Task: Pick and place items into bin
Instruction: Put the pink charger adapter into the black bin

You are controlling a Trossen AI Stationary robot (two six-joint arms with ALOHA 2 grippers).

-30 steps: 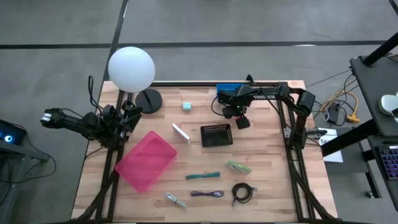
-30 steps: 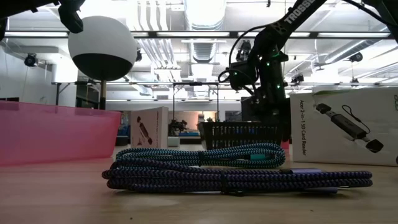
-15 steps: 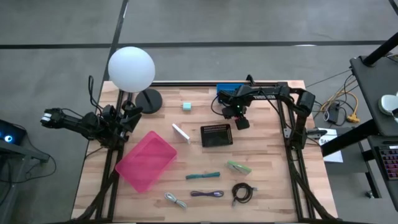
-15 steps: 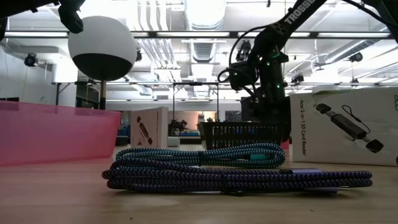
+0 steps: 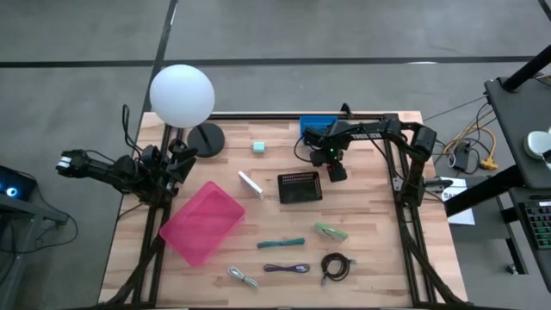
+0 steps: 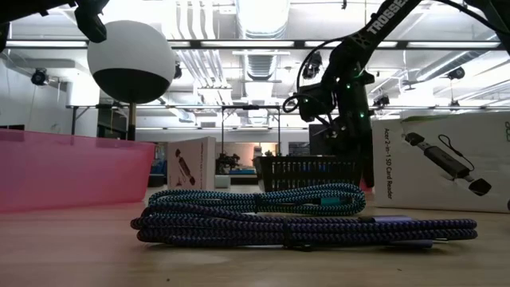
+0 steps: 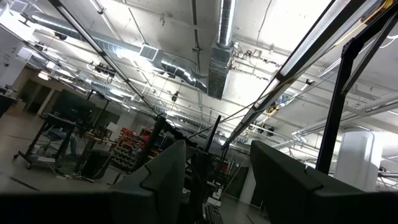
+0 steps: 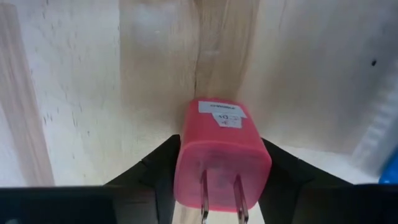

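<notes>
The right tool (image 8: 221, 163) is closing on the flat sides of a pink plug (image 8: 222, 155), resting on the bench (image 5: 379, 250) beside the black basket (image 5: 300, 187). The plug looks light, rigid and smooth, so gripping its broad faces suits it. The left tool (image 7: 214, 174), fingers apart, waits over the bench's left side.

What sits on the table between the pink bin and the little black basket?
In the high view, a white bar lies between the pink bin and the black basket, touching neither.
</notes>
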